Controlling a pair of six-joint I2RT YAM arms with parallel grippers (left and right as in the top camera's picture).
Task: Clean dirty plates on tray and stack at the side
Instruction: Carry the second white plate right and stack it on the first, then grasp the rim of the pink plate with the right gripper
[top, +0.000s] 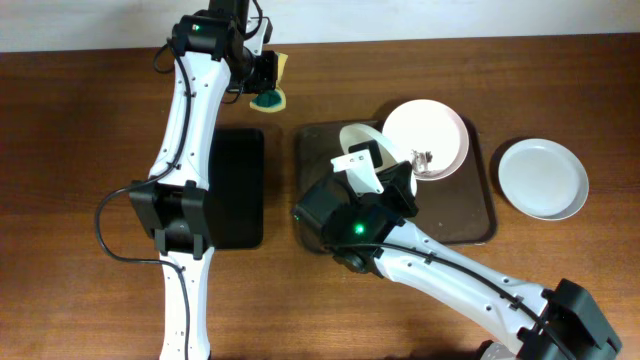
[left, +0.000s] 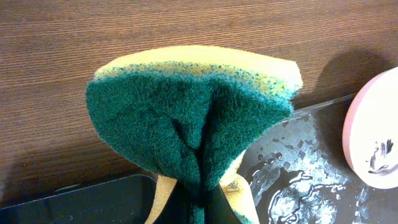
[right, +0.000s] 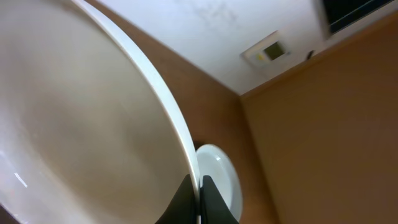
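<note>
A white plate, the held plate (top: 360, 138), is clamped at its rim by the right gripper (top: 365, 165) and is tipped steeply over the left part of the dark brown tray (top: 460, 215); in the right wrist view the gripper's dark fingers (right: 217, 208) are seen closed on the thin edge of the held plate (right: 81, 124); a smudged plate (top: 430, 130) is laid flat in the tray's upper right part, with a dark mark near its lower edge; whether the two plates touch cannot be told; a third plate (top: 543, 178) is set on the table (top: 100, 100) just beside the tray's right rim; the left gripper (top: 266, 85) is held above the table beyond the far corner of the black tray (top: 237, 190) and is closed on a green-and-yellow sponge (top: 270, 98), which is shown folded by the squeeze in the left wrist view (left: 186, 118).
</note>
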